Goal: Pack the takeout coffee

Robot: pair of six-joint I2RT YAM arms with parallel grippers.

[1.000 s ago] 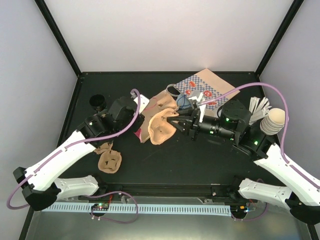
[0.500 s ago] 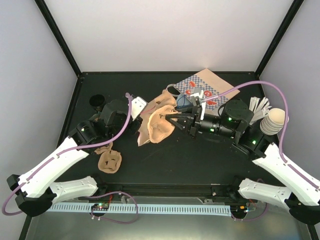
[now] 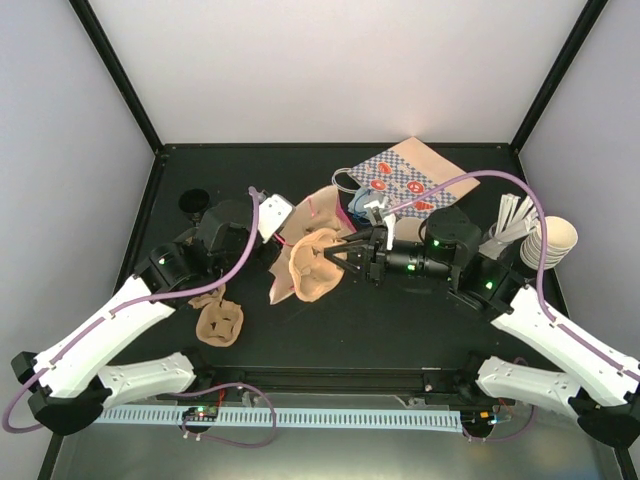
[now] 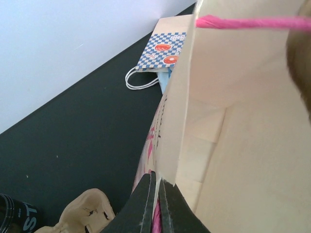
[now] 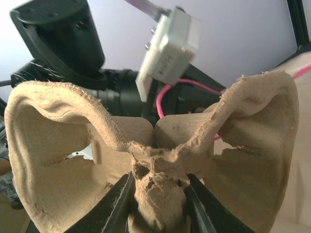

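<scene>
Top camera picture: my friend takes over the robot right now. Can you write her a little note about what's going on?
Left tool: shut on the edge of the pink bag, holding it up.
Right tool: shut on the middle post of a pulp cup carrier, held at the bag's mouth.
Takeout coffee: probably the black cup far left.
Nearby: second carrier by the left arm, cream cup stack far right, black cup far left.
Done: bag and carrier gripped.
Left: probably slide the carrier in, then pack the coffee.
</scene>
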